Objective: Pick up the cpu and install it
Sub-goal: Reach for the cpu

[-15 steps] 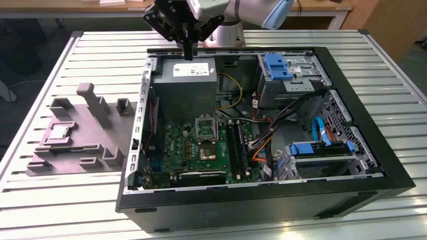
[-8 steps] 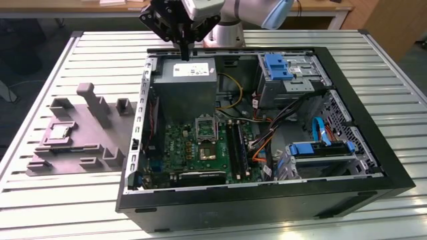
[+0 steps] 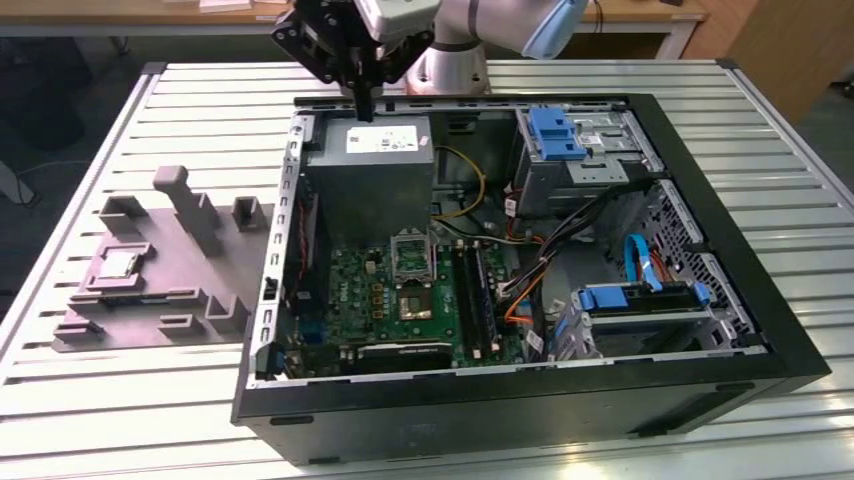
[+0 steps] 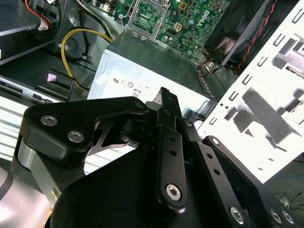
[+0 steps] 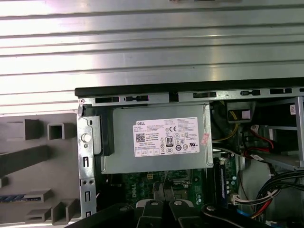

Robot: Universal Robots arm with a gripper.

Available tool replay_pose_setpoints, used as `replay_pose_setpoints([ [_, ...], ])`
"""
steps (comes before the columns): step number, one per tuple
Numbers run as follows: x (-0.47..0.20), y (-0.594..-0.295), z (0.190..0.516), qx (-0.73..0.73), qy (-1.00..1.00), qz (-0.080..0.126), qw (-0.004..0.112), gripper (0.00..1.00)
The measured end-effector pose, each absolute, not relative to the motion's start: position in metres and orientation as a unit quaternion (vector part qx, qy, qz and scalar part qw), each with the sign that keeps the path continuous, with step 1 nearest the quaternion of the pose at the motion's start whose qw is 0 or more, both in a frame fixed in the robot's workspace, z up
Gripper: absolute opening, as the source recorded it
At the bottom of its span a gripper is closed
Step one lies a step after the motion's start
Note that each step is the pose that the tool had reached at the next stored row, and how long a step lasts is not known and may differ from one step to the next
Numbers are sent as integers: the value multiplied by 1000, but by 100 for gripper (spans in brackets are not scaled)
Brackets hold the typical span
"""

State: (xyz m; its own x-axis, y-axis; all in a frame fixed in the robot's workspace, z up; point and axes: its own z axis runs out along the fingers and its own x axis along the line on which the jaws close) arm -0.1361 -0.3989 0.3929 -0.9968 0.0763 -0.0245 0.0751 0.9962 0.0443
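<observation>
Fingers [image 3: 363,105] together and empty, I hang over the case [image 3: 534,405], upper middle of the exterior view; cpu [image 3: 118,264] lies nested in the fixture [image 3: 174,295], left, kept square.

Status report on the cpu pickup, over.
Gripper shut, empty, above the power supply. Cpu lying in the grey fixture, outside the computer case. Its side wall stands between them.

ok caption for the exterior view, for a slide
Gripper hovers over the power supply in the open case; cpu lies on the grey fixture outside.
</observation>
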Motion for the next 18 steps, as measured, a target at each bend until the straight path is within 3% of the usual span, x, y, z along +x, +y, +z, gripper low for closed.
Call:
replay_pose_setpoints([
  [18, -141, -399, 393, 38, 999, 22, 13, 11],
])
